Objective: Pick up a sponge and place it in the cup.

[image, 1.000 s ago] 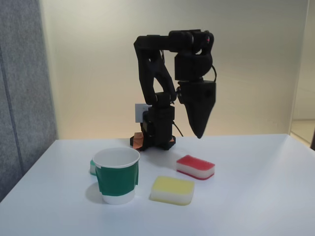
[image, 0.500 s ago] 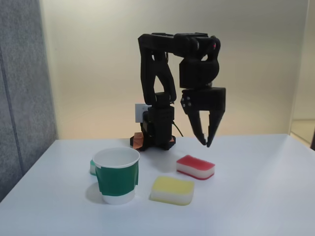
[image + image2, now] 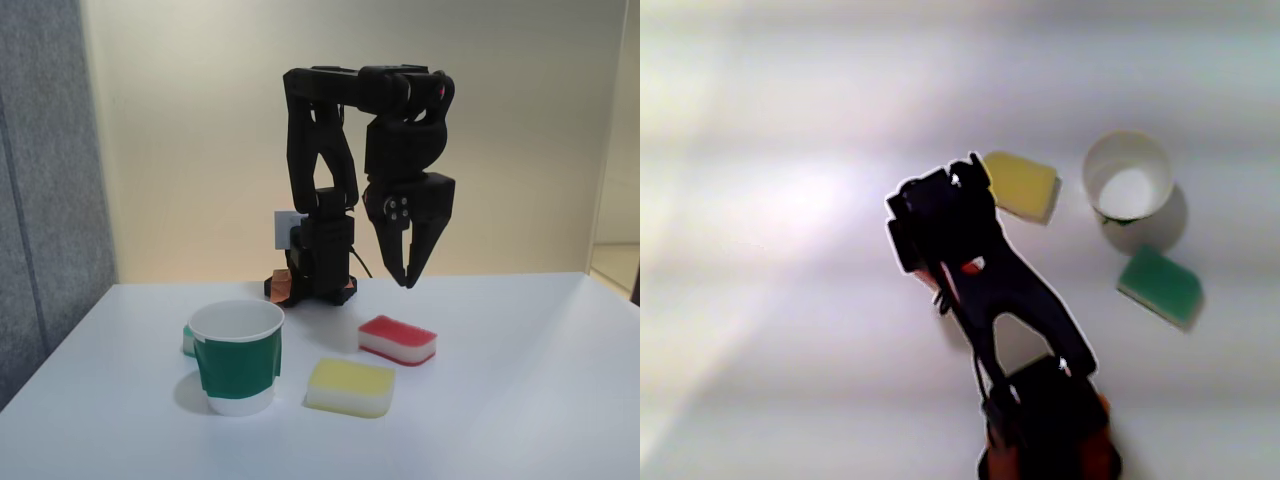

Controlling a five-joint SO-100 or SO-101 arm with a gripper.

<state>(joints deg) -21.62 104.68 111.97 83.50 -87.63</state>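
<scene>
A white table (image 3: 520, 400) fills the lower half of the fixed view. On it, lower left, stands the cup (image 3: 238, 357), with a green-and-white piece (image 3: 188, 341) just behind it at its left edge. The yellow-topped sponge (image 3: 350, 387) lies at lower centre, the sponge (image 3: 397, 339) just beyond it to the right. The arm's base (image 3: 312, 287) sits at the table's far edge.

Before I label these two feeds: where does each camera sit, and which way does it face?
Fixed view: table height in front, facing the arm's base; shows the whole arm, gripper open above the sponge, well to the right of the cup.
Other view: overhead, looking down; the arm's top hides most of the sponge.
Shared: cup, yellow sponge, green sponge.
</scene>
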